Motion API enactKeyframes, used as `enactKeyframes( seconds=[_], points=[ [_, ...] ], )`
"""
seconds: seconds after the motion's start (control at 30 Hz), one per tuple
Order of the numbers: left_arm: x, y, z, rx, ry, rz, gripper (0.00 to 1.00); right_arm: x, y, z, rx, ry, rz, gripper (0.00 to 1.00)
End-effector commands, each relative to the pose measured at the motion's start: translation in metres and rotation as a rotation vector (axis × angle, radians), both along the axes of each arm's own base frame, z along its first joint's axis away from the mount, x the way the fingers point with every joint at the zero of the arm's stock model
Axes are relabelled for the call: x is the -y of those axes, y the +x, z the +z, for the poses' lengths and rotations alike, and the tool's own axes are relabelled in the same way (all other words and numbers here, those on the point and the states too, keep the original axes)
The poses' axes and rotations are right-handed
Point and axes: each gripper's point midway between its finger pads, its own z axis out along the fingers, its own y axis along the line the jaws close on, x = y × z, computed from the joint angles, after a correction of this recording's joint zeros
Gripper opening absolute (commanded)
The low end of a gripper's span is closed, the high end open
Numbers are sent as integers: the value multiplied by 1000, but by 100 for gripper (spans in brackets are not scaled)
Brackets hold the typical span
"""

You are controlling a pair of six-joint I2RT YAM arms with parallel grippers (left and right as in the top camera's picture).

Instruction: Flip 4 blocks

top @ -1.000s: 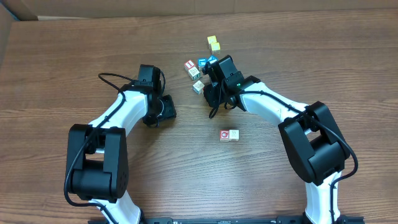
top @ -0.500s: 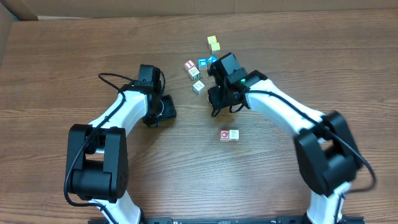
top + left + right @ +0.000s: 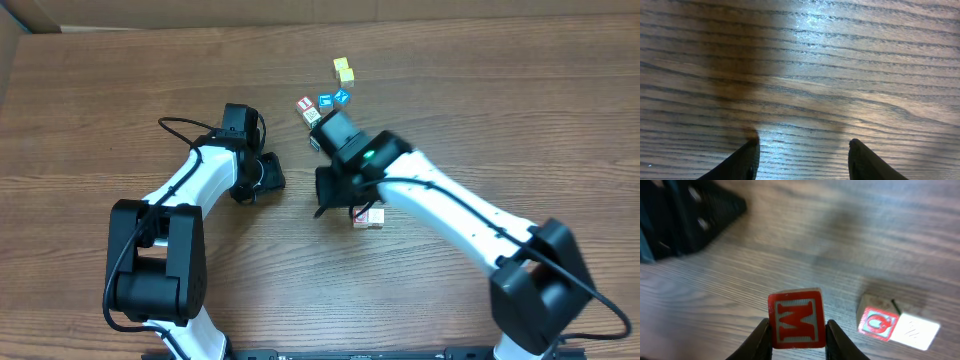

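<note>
Showing a red-framed red M, the block sits pinched in the right tool; left tool spread.

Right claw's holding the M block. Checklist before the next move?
1. Grip: M block centred in right claw, ok.
2. Drop spot: bare table beside Q block, ok.
3. Q block and white neighbour side by side, ok.
4. Other arm: left claw open, empty, over bare wood, ok.
5. Blocks left to flip: right arm hides part of block cluster overhead, cannot tell.
</note>
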Motion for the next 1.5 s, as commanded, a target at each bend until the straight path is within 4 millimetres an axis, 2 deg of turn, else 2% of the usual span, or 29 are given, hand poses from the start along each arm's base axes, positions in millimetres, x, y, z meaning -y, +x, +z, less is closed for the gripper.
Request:
enactKeyframes(
  seconds=[0.0, 0.27, 0.47, 0.6, 0.67, 0.73, 0.9, 1.0, 1.1, 1.23, 1.33, 1.37, 1.47],
  points=[
    [-8, -19, -26, -81, 47, 1, 52, -1, -5, -10, 45, -81, -1, 18],
    [-9, -21, -26, -91, 49, 1, 55, -10, -18, -32, 4, -120, 16, 18],
    [-9, -21, -26, -91, 49, 1, 56, 7, -12, -34, 26, -189, -64, 16],
    [-9, -21, -26, -91, 49, 1, 56, 7, -12, -34, 22, -186, -62, 40],
    [-9, -21, -26, -91, 49, 1, 57, 6, -13, -34, 17, -182, -60, 73],
    [-9, -21, -26, -91, 49, 1, 57, 6, -13, -34, 17, -182, -60, 77],
    [-9, -21, -26, -91, 49, 1, 57, 5, -12, -33, 20, -177, -61, 78],
    [-9, -21, -26, -91, 49, 1, 57, 2, -10, -33, 30, -165, -62, 76],
    [-9, -21, -26, -91, 49, 1, 57, -2, -7, -32, 43, -150, -61, 65],
    [-9, -21, -26, -91, 49, 1, 57, -6, -4, -31, 59, -133, -60, 40],
    [-9, -21, -26, -91, 49, 1, 57, -11, 0, -29, 74, -114, -60, 15],
    [-9, -21, -26, -91, 49, 1, 57, -11, 1, -30, 76, -113, -61, 11],
    [-9, -21, -26, -91, 49, 1, 57, -11, 1, -35, 71, -118, -61, 8]
  ],
)
